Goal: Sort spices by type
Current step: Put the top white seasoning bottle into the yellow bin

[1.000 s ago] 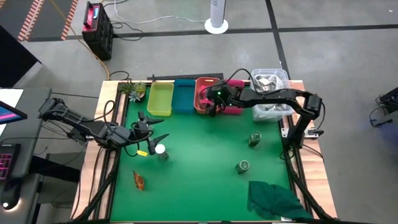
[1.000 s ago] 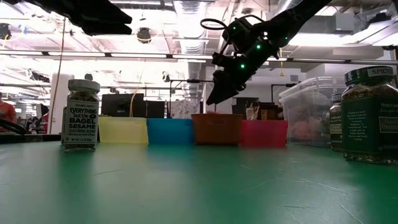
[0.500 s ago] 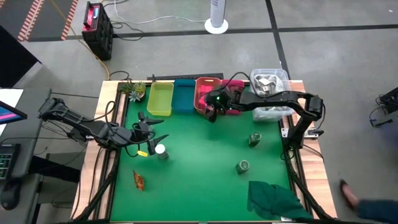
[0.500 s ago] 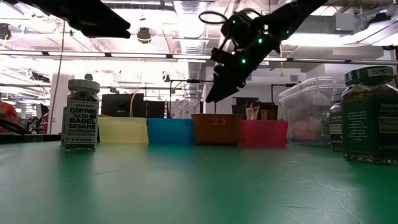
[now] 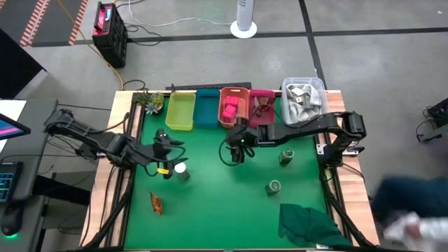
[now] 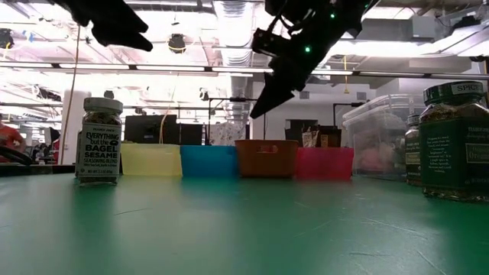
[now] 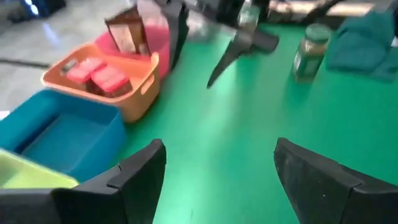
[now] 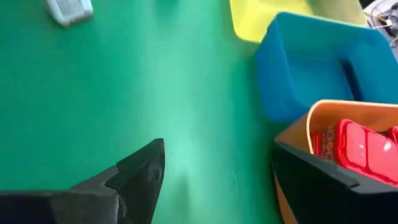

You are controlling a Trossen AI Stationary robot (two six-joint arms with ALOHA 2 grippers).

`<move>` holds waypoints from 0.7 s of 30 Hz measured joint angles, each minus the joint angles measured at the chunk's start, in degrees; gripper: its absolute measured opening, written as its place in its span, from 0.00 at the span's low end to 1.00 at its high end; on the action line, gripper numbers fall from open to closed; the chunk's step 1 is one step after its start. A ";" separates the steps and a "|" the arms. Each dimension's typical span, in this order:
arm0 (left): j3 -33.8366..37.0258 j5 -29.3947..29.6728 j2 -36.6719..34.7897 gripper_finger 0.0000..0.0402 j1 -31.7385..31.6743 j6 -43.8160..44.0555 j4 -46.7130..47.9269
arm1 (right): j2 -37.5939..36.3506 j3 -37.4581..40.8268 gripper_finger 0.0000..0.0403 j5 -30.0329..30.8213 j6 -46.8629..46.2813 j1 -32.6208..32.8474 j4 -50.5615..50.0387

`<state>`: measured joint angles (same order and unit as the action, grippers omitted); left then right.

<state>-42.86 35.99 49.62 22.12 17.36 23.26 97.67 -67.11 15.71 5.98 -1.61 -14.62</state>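
Clearly "EVERYTHING BAGEL SESAME" jar (image 6: 99,142), "SPICE" lid (image 6: 454,92) perhaps

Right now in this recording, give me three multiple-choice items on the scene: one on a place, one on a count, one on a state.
1. Where are the pink-red cube packets?
A. in the yellow bin
B. in the orange bin
C. on the green mat

2. How many round green jars stand on the green mat?
A. one
B. two
C. four

3. How is the right gripper?
A. open and empty over the mat
B. shut on a jar
C. resting inside the blue bin

Answers: 1 B, the high and left wrist views show the packets inside the orange bin. 2 B, one jar and another stand on the mat's right part. 3 A, its wrist view shows spread fingers with only mat between them.
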 joint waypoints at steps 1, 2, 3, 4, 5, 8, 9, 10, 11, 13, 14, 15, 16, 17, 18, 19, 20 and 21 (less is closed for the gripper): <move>-1.53 -0.53 0.93 0.70 0.17 0.83 2.63 | 0.00 0.05 0.80 0.06 -0.40 0.35 0.45; -2.84 -1.33 1.89 0.70 0.33 1.44 5.51 | 0.00 0.65 0.80 0.10 -0.85 0.80 1.60; -4.15 -1.69 2.80 0.70 0.43 2.22 8.78 | -0.02 1.59 0.80 0.10 -1.45 1.18 3.23; -5.42 -1.78 3.64 0.70 0.43 3.34 12.19 | -0.02 2.64 0.80 0.08 -2.11 1.65 5.16; -6.53 -1.80 4.42 0.70 0.43 4.51 15.85 | 0.01 3.74 0.80 0.06 -2.81 2.17 7.45; -8.80 -1.70 5.80 0.70 -0.20 8.22 27.02 | 0.04 7.39 0.80 0.04 -4.07 3.99 15.87; -9.55 -1.69 6.13 0.70 -0.74 9.06 30.25 | 0.04 8.39 0.80 0.04 -4.30 4.62 17.90; -10.24 -1.68 6.50 0.70 -1.31 9.66 33.29 | 0.05 9.19 0.80 0.03 -4.36 5.21 19.20; -10.78 -1.68 6.65 0.70 -1.93 9.93 36.08 | 0.09 9.78 0.80 0.02 -4.39 5.81 20.07; -11.61 -1.73 6.66 0.70 -3.13 9.17 40.38 | 0.11 10.16 0.80 -0.03 -4.49 6.82 20.90; -11.84 -1.92 6.61 0.70 -3.90 7.91 41.44 | 0.11 10.16 0.80 -0.08 -4.50 7.21 21.15; -11.90 -2.22 6.58 0.70 -4.73 6.32 42.08 | 0.09 10.16 0.80 -0.11 -4.51 7.59 21.31; -11.90 -2.97 6.60 0.70 -5.55 4.55 42.64 | 0.09 10.16 0.80 -0.11 -4.51 7.98 21.38; -11.88 -3.77 6.67 0.70 -6.42 2.62 43.23 | 0.10 10.16 0.80 -0.11 -4.54 8.37 21.60; -11.88 -4.83 6.83 0.70 -7.37 0.62 43.64 | 0.11 10.16 0.80 -0.11 -4.59 8.69 22.12; -11.88 -5.71 7.19 0.70 -8.51 -1.26 44.03 | 0.11 10.16 0.80 -0.11 -4.64 9.03 22.96; -11.88 -6.51 7.57 0.70 -9.89 -2.96 44.48 | 0.11 10.16 0.80 -0.11 -4.67 9.38 24.12; -11.87 -7.42 7.96 0.70 -11.33 -4.27 45.15 | 0.11 10.16 0.80 -0.11 -4.67 9.79 25.49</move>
<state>-54.73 28.57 57.58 10.78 13.09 68.41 97.78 -56.95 15.59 1.32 8.18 10.86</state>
